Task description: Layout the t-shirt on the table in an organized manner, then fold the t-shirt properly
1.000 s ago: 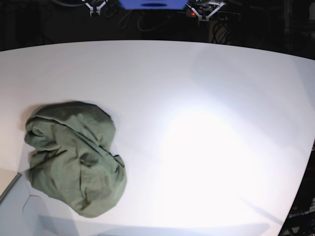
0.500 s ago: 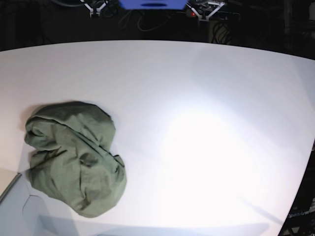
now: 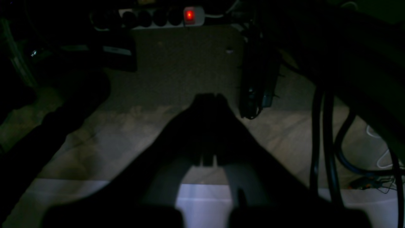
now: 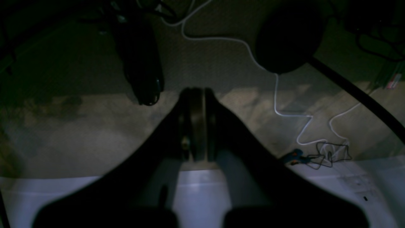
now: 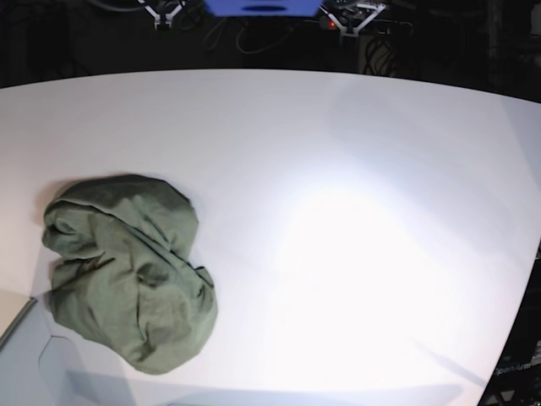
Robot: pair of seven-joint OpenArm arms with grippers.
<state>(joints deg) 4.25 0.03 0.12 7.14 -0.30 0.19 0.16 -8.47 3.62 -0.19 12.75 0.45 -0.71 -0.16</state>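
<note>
The plain olive-green cotton t-shirt (image 5: 127, 271) lies bunched in a wrinkled heap on the large white matte desk (image 5: 355, 220), toward eight o'clock of the base view, close to the desk's near-left edge. Its folds overlap so that sleeves and neck cannot be told apart. A bright glare patch sits on the bare surface toward four o'clock, well apart from the cloth.

In the base view only bits of the two grippers show either side of twelve o'clock, beyond the far edge of the desk, well apart from the t-shirt.

The left wrist view shows the left gripper (image 3: 208, 99) as a dark silhouette with its tips pressed together, clenched on nothing, hanging over a dim floor; a white strip of the desk's edge lies at six o'clock beneath it. The right gripper (image 4: 197, 93) looks the same in its own view: tips together, nothing between them. The t-shirt appears in neither wrist view.
</note>
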